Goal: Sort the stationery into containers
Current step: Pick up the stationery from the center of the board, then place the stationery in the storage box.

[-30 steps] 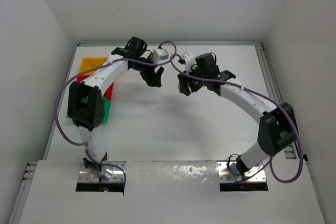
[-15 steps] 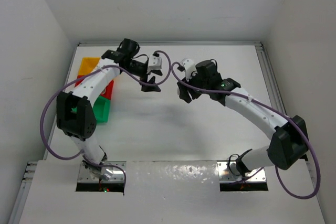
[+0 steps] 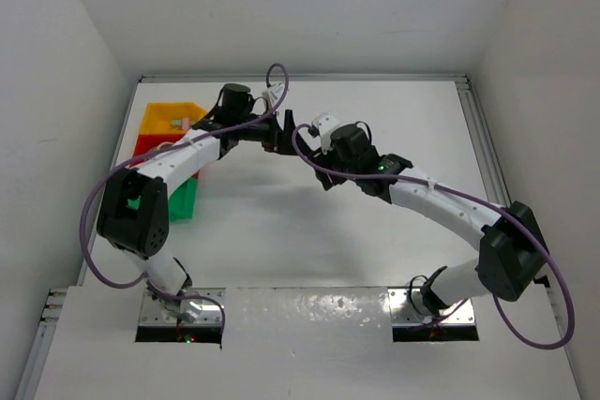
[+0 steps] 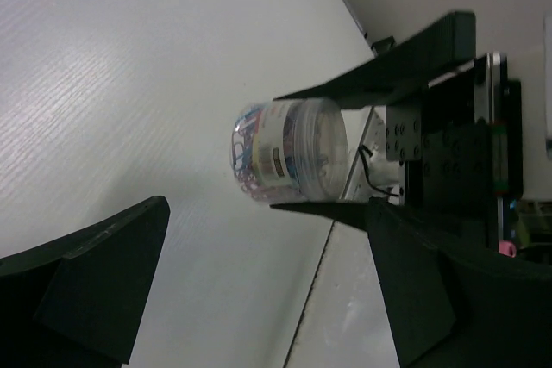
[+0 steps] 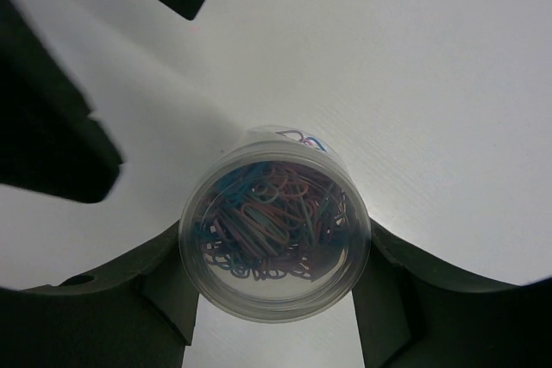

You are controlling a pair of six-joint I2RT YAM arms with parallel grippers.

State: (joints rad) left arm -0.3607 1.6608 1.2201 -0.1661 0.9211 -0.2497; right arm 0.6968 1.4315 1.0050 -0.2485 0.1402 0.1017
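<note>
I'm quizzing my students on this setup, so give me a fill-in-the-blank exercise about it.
The right gripper holds a clear tub of coloured paper ___.
The left gripper is ___.
The red bin sits ___ the yellow bin and the green bin.
Missing words: clips; open; between.

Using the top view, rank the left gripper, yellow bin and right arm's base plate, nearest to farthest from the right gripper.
1. left gripper, just left of the right gripper, which holds the paper-clip tub.
2. yellow bin, at the table's far left.
3. right arm's base plate, near edge, right side.
</note>
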